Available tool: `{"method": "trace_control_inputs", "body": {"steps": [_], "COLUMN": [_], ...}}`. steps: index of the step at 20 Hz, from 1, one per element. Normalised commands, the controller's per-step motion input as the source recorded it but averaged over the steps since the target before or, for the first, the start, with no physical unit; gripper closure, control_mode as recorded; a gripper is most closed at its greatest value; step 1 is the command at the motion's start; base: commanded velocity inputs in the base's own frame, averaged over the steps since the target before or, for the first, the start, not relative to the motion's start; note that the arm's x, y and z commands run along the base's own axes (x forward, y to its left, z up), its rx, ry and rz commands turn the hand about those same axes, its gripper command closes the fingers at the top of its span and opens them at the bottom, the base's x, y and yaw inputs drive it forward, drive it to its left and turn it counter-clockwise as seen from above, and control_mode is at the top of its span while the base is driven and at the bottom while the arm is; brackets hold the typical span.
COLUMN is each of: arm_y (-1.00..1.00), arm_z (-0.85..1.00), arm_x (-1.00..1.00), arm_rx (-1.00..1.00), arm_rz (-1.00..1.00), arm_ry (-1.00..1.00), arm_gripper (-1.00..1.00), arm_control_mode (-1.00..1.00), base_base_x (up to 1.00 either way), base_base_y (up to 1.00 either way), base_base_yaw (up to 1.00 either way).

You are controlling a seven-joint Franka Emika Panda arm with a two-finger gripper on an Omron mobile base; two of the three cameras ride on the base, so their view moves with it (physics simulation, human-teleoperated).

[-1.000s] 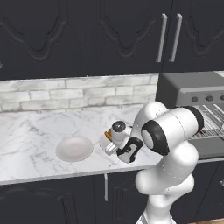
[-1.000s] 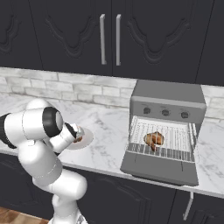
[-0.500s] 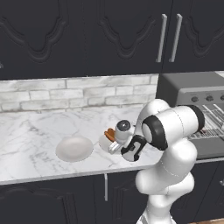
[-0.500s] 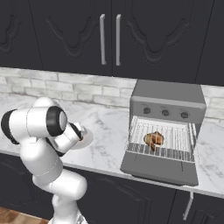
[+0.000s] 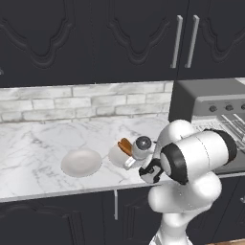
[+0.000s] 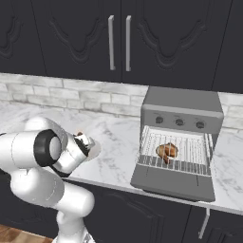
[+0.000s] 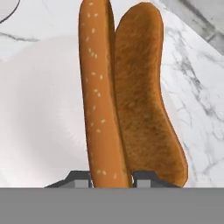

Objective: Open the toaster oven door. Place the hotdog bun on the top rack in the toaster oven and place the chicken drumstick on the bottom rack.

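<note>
The hotdog bun [image 7: 127, 96] is orange-brown and split, with a seeded strip along it. It lies over a white plate [image 7: 39, 113] on the counter. My gripper [image 7: 112, 177] is shut on the bun's near end, one fingertip [image 7: 78, 178] on each side. From the base, the gripper [image 5: 130, 152] is low over the plate with the bun [image 5: 125, 146] sticking up out of it. The toaster oven [image 6: 182, 102] stands at the right with its door [image 6: 171, 182] folded down. The chicken drumstick [image 6: 167, 151] lies on a wire rack [image 6: 190, 154] inside; I cannot tell top rack from bottom rack.
A second white plate [image 5: 81, 161] lies left of the bun's plate. Dark wall cabinets [image 5: 119, 38] hang above a brick backsplash. The marble counter [image 5: 33, 143] runs on to the left, and its front edge is close under my arm.
The jaws are still closed on the bun. The hand has shifted slightly over the plate; the oven and drumstick are unchanged.
</note>
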Motion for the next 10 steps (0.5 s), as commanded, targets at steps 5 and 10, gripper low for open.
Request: {"method": "trace_control_inputs", "body": {"steps": [5,10], "arm_y": [-0.28,-0.47], "arm_z": [0.89,1.0], "arm_x": [-0.41,-0.22], "arm_rx": [0.0,0.01], "arm_rz": [0.0,0.0], "arm_ry": [-0.09,-0.07], "arm_gripper": [1.0,1.0], "arm_control_mode": [-1.0,-1.0], "base_base_x": [0.0,0.0], "base_base_y": [0.0,0.0], "base_base_yaw": [0.0,0.0]}}
